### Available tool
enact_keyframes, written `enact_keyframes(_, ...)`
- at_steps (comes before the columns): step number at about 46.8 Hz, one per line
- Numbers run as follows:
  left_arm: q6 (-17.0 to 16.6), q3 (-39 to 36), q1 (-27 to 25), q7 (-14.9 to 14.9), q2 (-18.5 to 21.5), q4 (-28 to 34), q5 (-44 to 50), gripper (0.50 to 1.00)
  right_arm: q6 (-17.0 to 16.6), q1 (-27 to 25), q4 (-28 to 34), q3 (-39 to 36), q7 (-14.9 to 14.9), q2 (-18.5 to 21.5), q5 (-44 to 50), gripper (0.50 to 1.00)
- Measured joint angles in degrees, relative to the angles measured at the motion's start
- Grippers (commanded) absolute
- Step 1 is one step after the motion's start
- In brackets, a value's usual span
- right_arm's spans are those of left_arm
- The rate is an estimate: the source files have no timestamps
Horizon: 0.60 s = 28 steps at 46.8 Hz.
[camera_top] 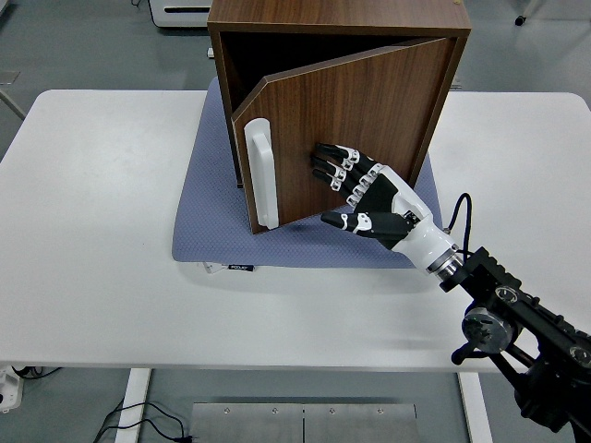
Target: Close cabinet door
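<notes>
A dark wooden cabinet (337,23) stands on a blue-grey mat at the back of the white table. Its door (360,120), hinged on the right, stands a small angle ajar, with a white handle (260,173) near its free left edge. My right hand (355,185) touches the door's outer face with its fingertips just right of the handle, fingers spread and pressing on the wood, thumb hanging below. It holds nothing. A dark strip of the cabinet's inside shows above and left of the door. The left arm is out of view.
The blue-grey mat (208,208) sticks out to the left and front of the cabinet. The white table (102,231) runs wide on both sides. My right forearm (499,314) crosses the table's near right corner.
</notes>
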State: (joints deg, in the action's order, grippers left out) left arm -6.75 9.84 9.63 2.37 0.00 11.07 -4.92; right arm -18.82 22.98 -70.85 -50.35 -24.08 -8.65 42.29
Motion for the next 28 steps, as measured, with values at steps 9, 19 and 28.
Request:
enact_keyframes(9, 0.00, 0.00, -0.03, 0.00, 0.00, 0.00, 0.00, 1.000, 1.23, 2.36, 2.75, 0.08, 0.32, 1.95, -0.89, 1.000)
enact_keyframes(19, 0.00, 0.00, 0.00, 0.02, 0.00, 0.00, 0.00, 1.000, 1.36, 4.74, 5.41, 0.02, 1.22, 2.14, -1.53, 1.000)
enact_keyframes(28, 0.00, 0.00, -0.04, 0.02, 0.00, 0.00, 0.00, 1.000, 2.28, 7.63, 7.76, -0.02, 2.37, 2.17, -4.86, 1.000)
